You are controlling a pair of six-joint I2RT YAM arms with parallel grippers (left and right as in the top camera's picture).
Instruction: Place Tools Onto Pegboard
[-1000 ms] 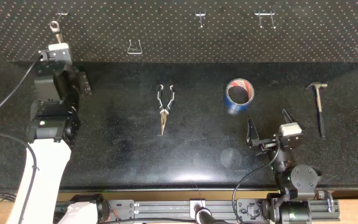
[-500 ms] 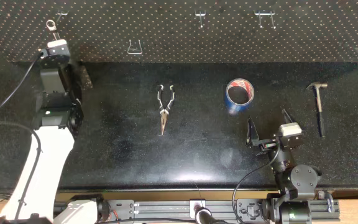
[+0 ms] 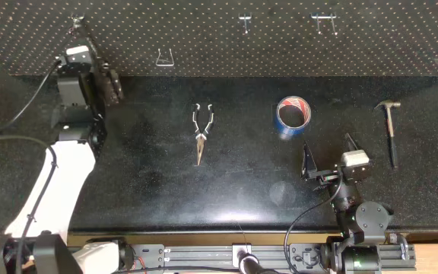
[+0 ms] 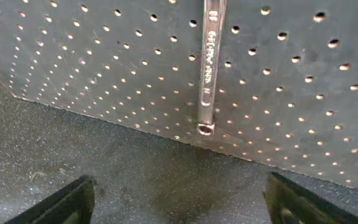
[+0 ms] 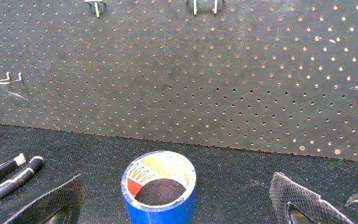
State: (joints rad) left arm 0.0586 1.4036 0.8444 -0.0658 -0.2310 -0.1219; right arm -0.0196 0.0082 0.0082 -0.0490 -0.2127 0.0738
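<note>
Since a second ago my left arm has swung up to the pegboard (image 4: 73, 68) | left gripper (image 4: 178, 200) fingers apart, empty | wrench (image 4: 207, 68) hangs upright against the board, seemingly hooked on | right gripper (image 5: 178, 202) apart, near the tape roll (image 5: 159, 182)

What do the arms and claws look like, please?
The left arm has a white lower link and black joints; the right arm is black. Each carries a white wrist block and a black cable. The left claw and right claw have dark fingers.
</note>
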